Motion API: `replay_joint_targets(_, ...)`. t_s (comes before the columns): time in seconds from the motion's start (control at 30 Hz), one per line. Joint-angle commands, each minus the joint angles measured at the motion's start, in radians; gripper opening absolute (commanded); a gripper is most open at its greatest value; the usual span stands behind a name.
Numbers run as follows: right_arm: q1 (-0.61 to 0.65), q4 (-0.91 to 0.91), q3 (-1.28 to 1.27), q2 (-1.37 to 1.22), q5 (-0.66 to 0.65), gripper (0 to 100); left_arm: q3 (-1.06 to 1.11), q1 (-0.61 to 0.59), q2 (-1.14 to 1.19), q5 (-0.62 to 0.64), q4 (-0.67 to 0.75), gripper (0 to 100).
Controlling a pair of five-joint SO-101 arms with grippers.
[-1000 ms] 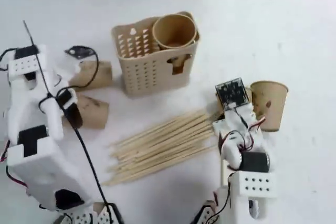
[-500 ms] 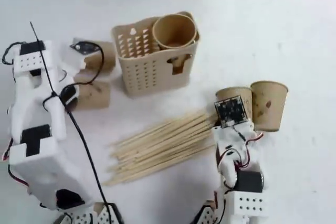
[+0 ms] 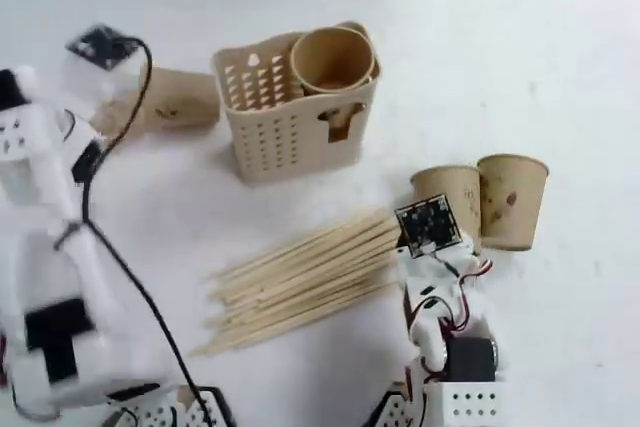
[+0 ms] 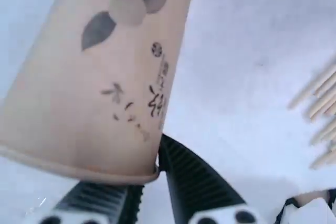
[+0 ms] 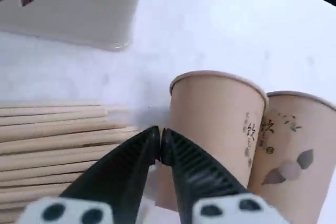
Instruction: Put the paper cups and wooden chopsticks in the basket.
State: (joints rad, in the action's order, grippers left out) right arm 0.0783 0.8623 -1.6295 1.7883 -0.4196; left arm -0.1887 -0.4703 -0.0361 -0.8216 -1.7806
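The left end effector [image 4: 152, 169] is pinching the rim of a paper cup [image 3: 182, 99]. The cup is lying along the nine-to-three line, with the basket [image 3: 290, 142] sitting at its three o'clock. The right end effector [image 5: 159, 142] is pressed together beside two upright cups [image 3: 448, 197].

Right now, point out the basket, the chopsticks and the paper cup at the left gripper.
basket [image 3: 290, 137], high view, on its perforated front wall.
chopsticks [image 3: 300, 279], high view, on the middle of the bundle.
paper cup [image 4: 105, 77], left wrist view, on its printed side wall.
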Motion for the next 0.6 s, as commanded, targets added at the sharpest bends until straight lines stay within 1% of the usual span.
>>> replay_joint_targets(0.0, 0.007, 0.004, 0.005, 0.013, 0.002, 1.7, -0.101, 0.102, -0.34, 0.17, 0.012, 2)
replay_joint_targets(0.1, 0.007, 0.007, 0.005, 0.012, 0.003, 1.7, -0.161, 0.275, -0.475, 0.295, 0.051, 2)
replay_joint_targets(0.17, 0.007, 0.008, 0.005, 0.012, 0.003, 1.7, -0.198, 0.41, -0.506, 0.367, 0.087, 2)
replay_joint_targets(0.27, 0.007, 0.008, 0.005, 0.008, 0.003, 1.7, -0.226, 0.57, -0.449, 0.448, 0.118, 2)
replay_joint_targets(0.33, 0.007, 0.005, 0.005, 0.008, 0.003, 1.7, -0.239, 0.653, -0.358, 0.47, 0.114, 2)
replay_joint_targets(0.43, 0.007, 0.005, 0.005, 0.01, 0.003, 1.7, -0.307, 0.723, -0.197, 0.474, 0.107, 2)
replay_joint_targets(0.5, 0.007, 0.005, 0.005, 0.01, 0.002, 1.7, -0.39, 0.74, -0.094, 0.474, 0.094, 2)
replay_joint_targets(0.57, 0.007, 0.005, 0.005, 0.012, 0.002, 1.7, -0.499, 0.753, 0.002, 0.474, 0.051, 2)
